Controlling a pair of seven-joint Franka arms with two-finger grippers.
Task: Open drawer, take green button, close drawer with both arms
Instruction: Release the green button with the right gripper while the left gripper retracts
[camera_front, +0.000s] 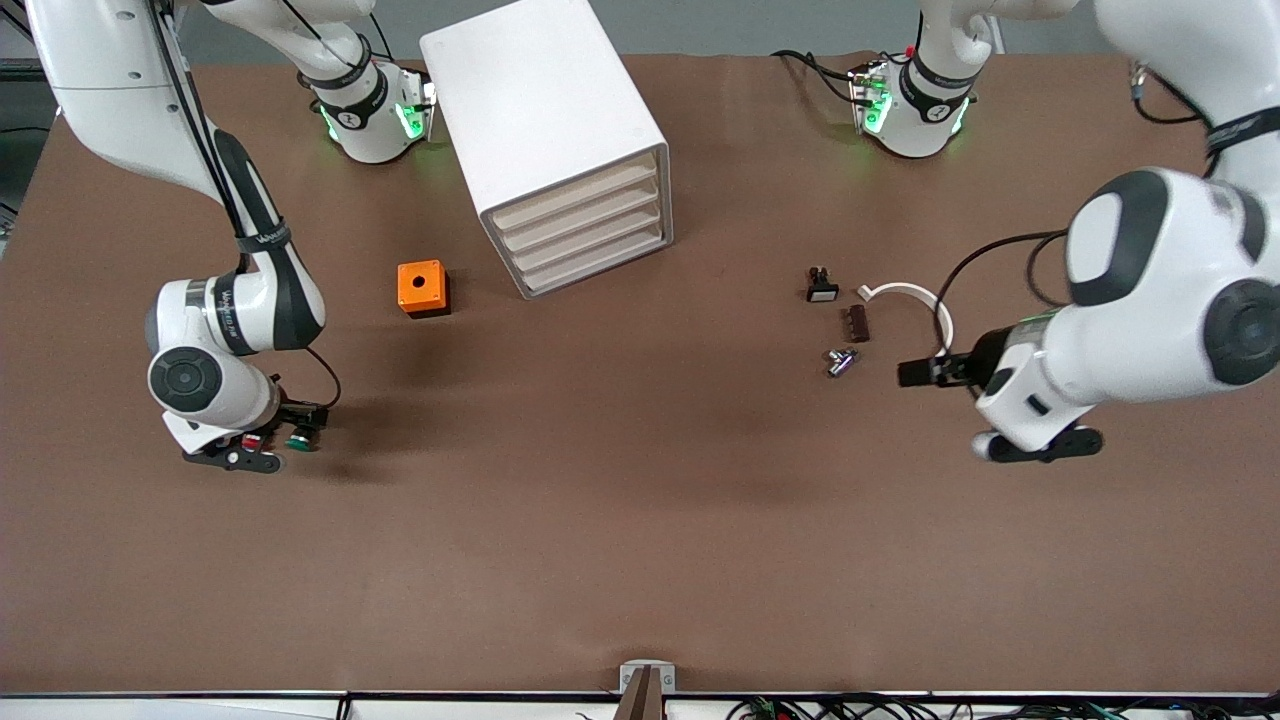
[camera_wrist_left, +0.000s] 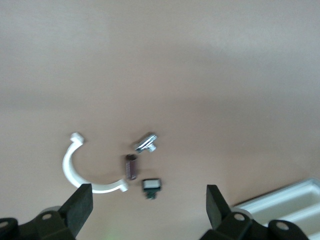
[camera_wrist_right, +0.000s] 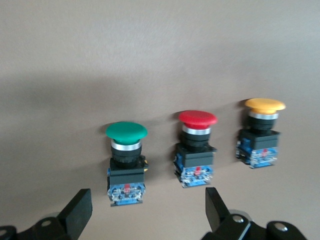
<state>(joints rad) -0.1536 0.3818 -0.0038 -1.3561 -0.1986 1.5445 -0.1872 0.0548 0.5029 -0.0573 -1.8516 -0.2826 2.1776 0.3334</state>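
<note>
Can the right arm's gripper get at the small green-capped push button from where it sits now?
Probably yes. The right gripper is open and hangs just over the green-capped push button, which lies on its side on the brown table. Nothing lies between them; the red-capped button lies apart beside it.

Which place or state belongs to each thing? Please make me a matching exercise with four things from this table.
Things:
1. green button
2. orange box
3. drawer
4. white half-ring

Places or states:
a. pushed in, flush with the other three fronts
b. on the table close to the open left claw, toward the left arm's end
c. on its side in a row with the red button and the yellow button, under the open right claw
d. beside the cabinet, toward the right arm's end

Pairs: 1-c, 2-d, 3-a, 4-b
</note>
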